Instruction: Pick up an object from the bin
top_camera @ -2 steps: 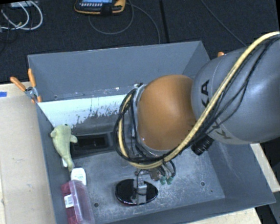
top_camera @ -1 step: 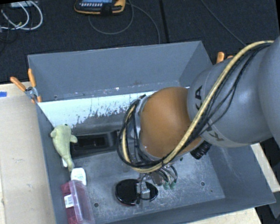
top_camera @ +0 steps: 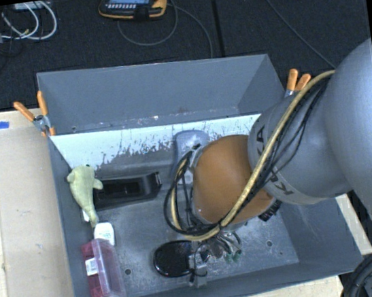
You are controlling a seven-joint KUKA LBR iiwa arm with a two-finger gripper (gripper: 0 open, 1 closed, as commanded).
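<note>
Across the right half of the bin (top_camera: pixel 158 93), the grey arm (top_camera: pixel 335 137) is reaching in from the right wall, and its bulk is covering that side of the floor. Its rounded orange cover (top_camera: pixel 220 174) is hanging over the middle of the bin, with black and yellow cables (top_camera: pixel 174 211) looping round the cover's left side.

Along the left wall, toward the near left corner, a pink translucent bottle (top_camera: pixel 101 269) with a white cap (top_camera: pixel 104 232) is lying on its side, its cap pointing toward the far wall. Just beyond it, a long black boxy thing (top_camera: pixel 128 187) is lying crosswise, between the left wall and the cables. A pale green plush toy (top_camera: pixel 83 189) is resting against the left wall, touching the black thing's left end. A flat black round disc (top_camera: pixel 168 258) is lying near the middle of the near edge, well apart from the bottle. At the far side, a small grey-blue thing (top_camera: pixel 190 139) is peeking out above the orange cover, which is hiding most of it.

Below the cover, the claw (top_camera: pixel 201 264) is sitting low by the near edge, right at the disc's right rim; whether it is touching the disc I cannot tell. Cables and the cover are crowding it, so I cannot tell whether it is released or clenched.
</note>
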